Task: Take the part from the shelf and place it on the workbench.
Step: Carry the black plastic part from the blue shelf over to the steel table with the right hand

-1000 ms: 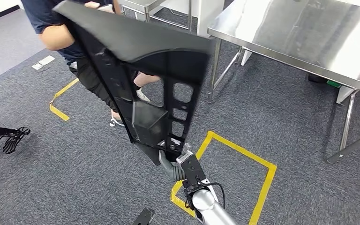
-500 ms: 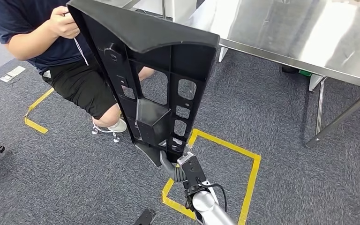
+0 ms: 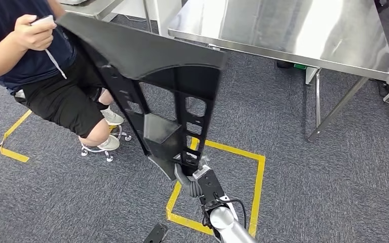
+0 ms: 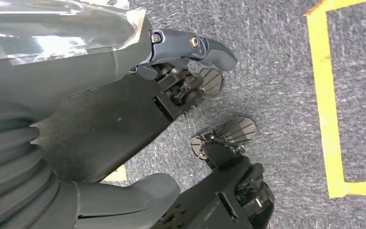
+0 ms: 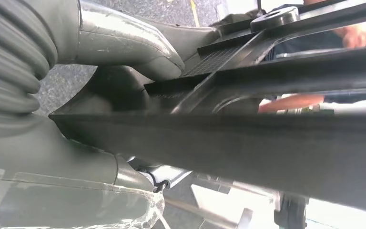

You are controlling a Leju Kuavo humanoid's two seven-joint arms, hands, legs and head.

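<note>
Swung toward the workbench (image 3: 294,30), right hand (image 3: 195,179) fingers (image 3: 181,178) clamp part (image 3: 147,86).

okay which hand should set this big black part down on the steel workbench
Right. The right hand already grips the black part at its lower end, with the workbench just ahead. The left hand holds nothing, over the carpet.

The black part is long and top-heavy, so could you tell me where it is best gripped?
Best at its narrow lower end, from below, where the right robot hand already grips the black part. That end tapers to a graspable width and has ribs and cut-outs for the fingers; the wide upper end flares into a broad panel, too broad to close on.
</note>
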